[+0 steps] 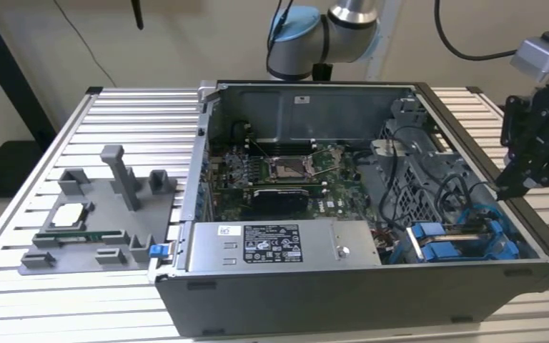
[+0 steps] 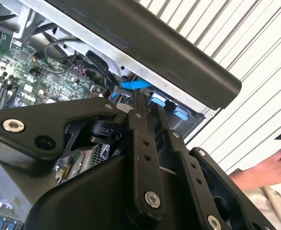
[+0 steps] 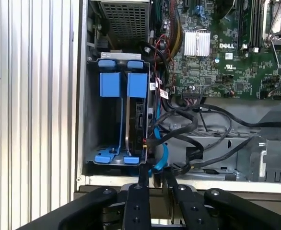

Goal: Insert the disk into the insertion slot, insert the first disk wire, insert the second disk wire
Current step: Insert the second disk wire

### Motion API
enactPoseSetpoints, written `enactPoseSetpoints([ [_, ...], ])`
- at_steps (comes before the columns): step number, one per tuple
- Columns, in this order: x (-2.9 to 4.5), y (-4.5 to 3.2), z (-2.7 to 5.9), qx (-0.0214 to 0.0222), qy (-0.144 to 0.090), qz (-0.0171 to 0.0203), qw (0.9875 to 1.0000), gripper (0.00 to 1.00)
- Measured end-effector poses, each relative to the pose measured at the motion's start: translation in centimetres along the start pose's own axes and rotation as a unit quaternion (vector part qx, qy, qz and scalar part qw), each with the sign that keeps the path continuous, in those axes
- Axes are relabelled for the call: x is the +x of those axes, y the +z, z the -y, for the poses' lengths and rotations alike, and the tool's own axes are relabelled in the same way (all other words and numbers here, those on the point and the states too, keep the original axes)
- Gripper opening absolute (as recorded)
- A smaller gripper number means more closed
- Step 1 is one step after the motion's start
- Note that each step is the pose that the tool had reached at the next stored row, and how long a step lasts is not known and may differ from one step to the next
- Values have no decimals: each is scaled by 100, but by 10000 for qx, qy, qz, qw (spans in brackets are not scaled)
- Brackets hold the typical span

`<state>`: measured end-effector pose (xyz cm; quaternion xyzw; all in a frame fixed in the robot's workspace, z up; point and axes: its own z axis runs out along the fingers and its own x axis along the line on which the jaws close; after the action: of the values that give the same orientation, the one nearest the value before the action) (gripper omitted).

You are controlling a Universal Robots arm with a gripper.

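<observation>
The disk stands on edge inside the insertion slot, a grey metal cage in the case's corner, clipped in a bright blue carrier. A second blue carrier sits beside it. In the exterior view the cage lies at the case's near right. My gripper hangs over the case's right wall just above the cage. Its fingers stand close together, and a blue wire loops up to their tips. The same blue wire shows at the fingertips in the second wrist view.
The open computer case lies on a slatted table. A grey labelled power-supply box sits beside the cage, with the motherboard behind it. Black cables cross near the disk. A grey fixture stands on the exterior view's left. A person's hand rests on the table.
</observation>
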<state>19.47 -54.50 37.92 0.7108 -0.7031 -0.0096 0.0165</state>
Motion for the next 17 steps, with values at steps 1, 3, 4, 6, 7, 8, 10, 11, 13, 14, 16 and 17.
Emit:
enactPoseSetpoints([
  [1,-1,3,3,0,-8,-1,10000,100],
  [3,-2,9,14,0,-31,-1,10000,100],
  [4,-2,13,21,0,-45,-1,10000,100],
  [6,-3,19,33,1,-70,-2,10000,100],
  [7,-3,23,38,1,-82,-2,10000,100],
  [8,-4,27,42,1,-95,-3,10000,100],
  [10,-3,35,44,1,-121,-4,9999,100],
  [11,-3,40,45,1,-132,-4,9999,100],
  [13,-4,48,47,1,-149,-4,9999,100],
  [14,-4,51,47,2,-155,-3,9999,100],
  [16,-4,57,47,2,-163,2,9999,100],
  [17,-4,60,48,2,-166,7,9999,100],
])
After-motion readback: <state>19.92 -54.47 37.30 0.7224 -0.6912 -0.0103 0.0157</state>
